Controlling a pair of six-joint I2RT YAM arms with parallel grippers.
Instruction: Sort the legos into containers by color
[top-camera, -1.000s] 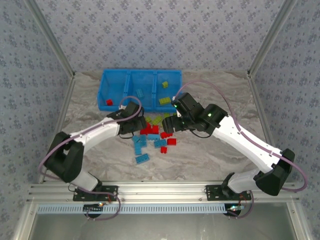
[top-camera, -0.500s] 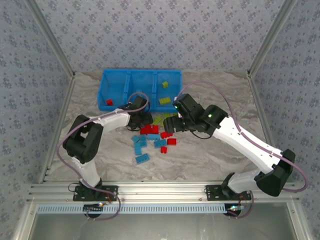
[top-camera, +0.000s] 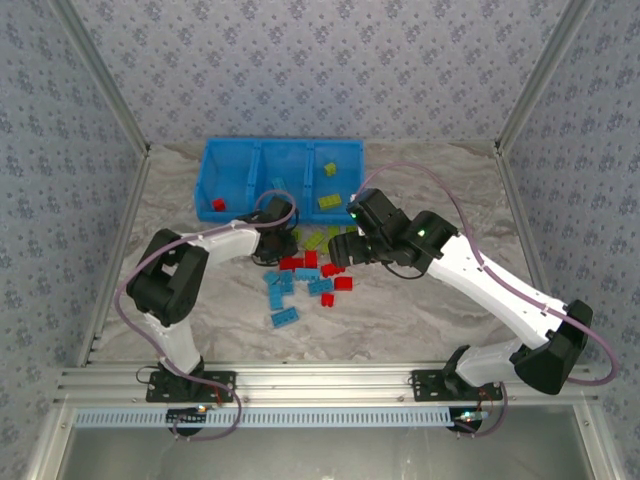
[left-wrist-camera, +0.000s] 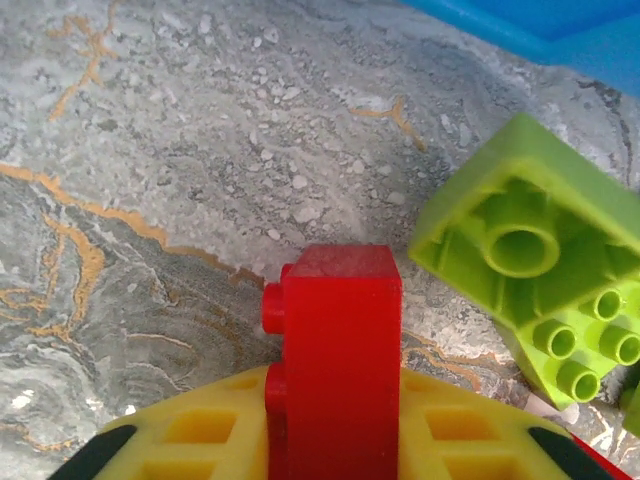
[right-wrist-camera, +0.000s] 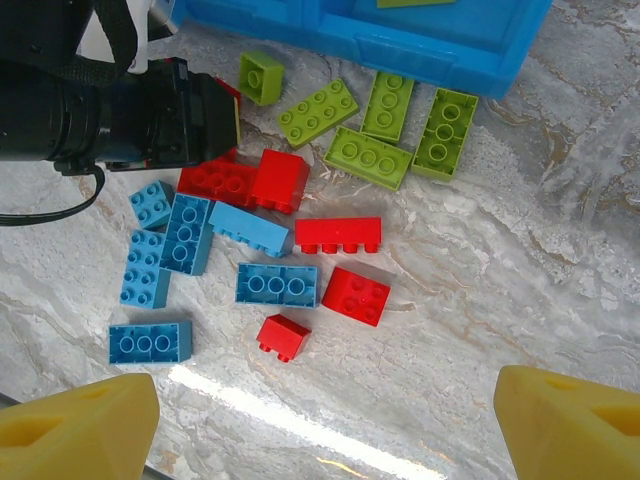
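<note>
The left gripper pinches a red brick between its yellow fingers, at the far side of the loose pile in the middle of the surface, just short of the blue bin that stands toward the far edge. To do this well, it should lift straight up before any sideways travel, since a yellow-green brick lies just beside the held one and could be dragged along. It should then carry over the bin's near wall and release low inside the left compartment, where another red brick already lies. The right gripper hangs over the pile with its fingers spread wide and is best kept clear of that path. The held brick sits on its side: in the left wrist view its studs point left, and its long axis appears to run out along the fingers, away from the wrist.
</note>
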